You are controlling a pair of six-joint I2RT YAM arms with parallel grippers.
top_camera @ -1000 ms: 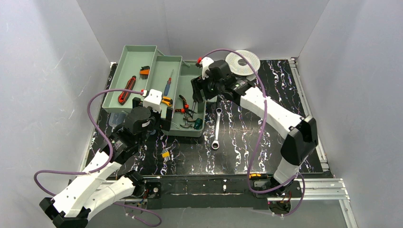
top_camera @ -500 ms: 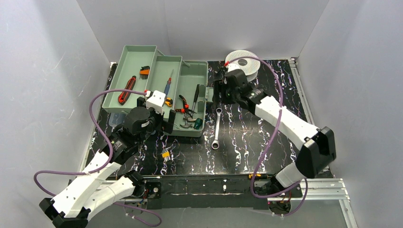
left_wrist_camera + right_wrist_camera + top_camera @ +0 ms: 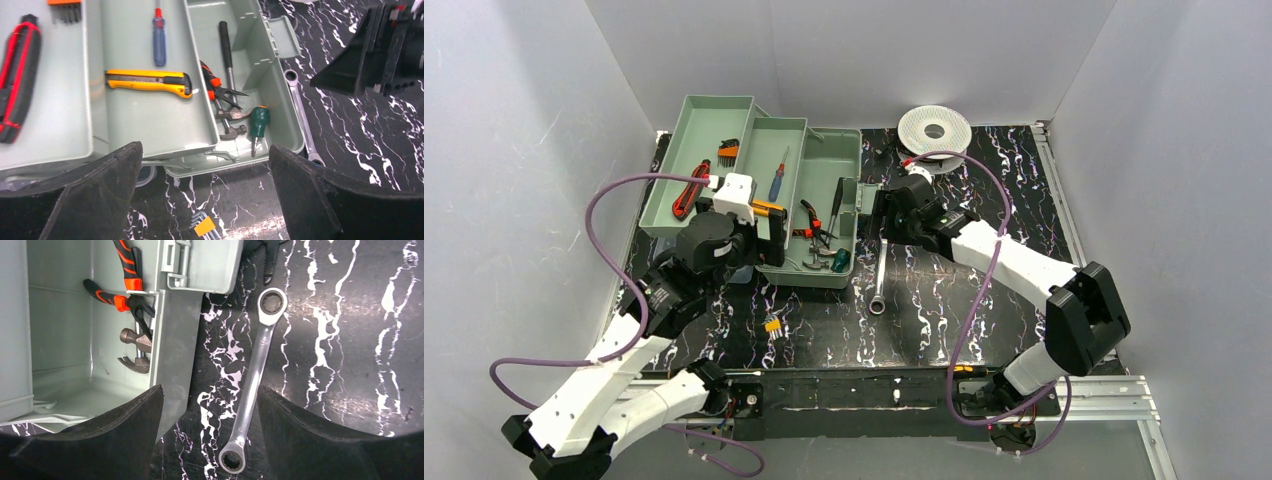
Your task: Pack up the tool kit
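Looking down at the black marbled counter (image 3: 984,300), the pale green toolbox (image 3: 836,160) sits open at the back left, with its two trays fanned out to the left.

The outer tray (image 3: 55,110) has a red-and-black knife (image 3: 17,75) and a set of hex keys in an orange holder (image 3: 64,7). The middle tray (image 3: 150,125) holds a yellow utility knife (image 3: 147,80) and a blue screwdriver (image 3: 159,35). Down in the box's bottom there are orange-handled pliers (image 3: 215,87), a hammer (image 3: 227,65) and a stubby green screwdriver (image 3: 259,120), all kinda piled together.

The ratchet wrench (image 3: 252,375) is not in the box. It lies flat on the counter just beside the right wall, roughly parallel to it. A second hex key set in a yellow holder (image 3: 773,325) lies on the counter too, in front of the box.

The left end effector (image 3: 203,150) hovers over the near edge of the box, fingers spread wide, holding nothing. The right end effector (image 3: 210,390) hangs above the wrench with its fingers apart, one over the box wall and one right of the wrench (can't see any contact), also empty.

A white spool (image 3: 934,128) sits at the back, well apart from the box.
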